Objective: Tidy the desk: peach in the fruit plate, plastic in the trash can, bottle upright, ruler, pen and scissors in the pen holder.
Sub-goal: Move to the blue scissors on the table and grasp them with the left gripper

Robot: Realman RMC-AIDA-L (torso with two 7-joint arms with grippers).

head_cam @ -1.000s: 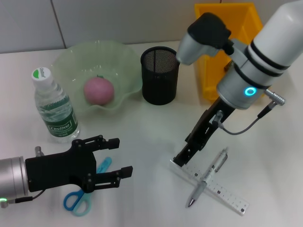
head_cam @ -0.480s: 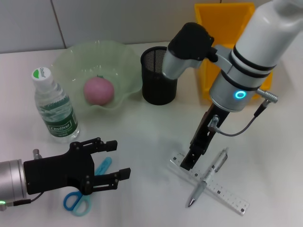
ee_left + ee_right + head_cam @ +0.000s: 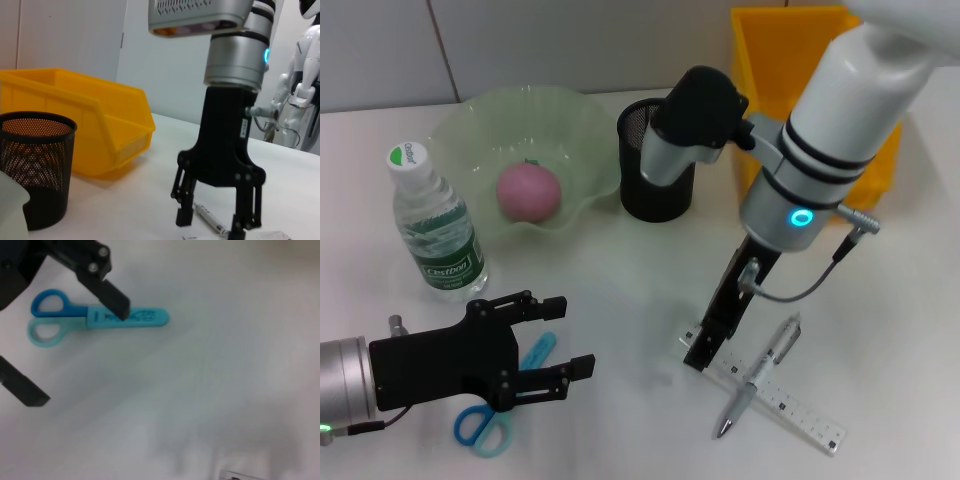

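The right gripper (image 3: 701, 352) points straight down, its black fingers spread apart, with the tips at the far end of the clear plastic ruler (image 3: 770, 398); whether they touch it cannot be told. The silver pen (image 3: 757, 376) lies across the ruler just beside the gripper, on its outer side. Behind that arm stand the black mesh pen holder (image 3: 658, 160) and the yellow plastic bin (image 3: 807, 60).

The left gripper (image 3: 560, 335) hovers low over the white desk (image 3: 620, 290), fingers wide apart and holding nothing. The blue-handled scissors (image 3: 498, 412) lie flat, partly under its palm. Beyond the gripper the clear water bottle with a green label (image 3: 433, 226) stands upright, and the pink peach (image 3: 528, 192) sits inside the pale green wavy-rimmed plate (image 3: 480, 125).
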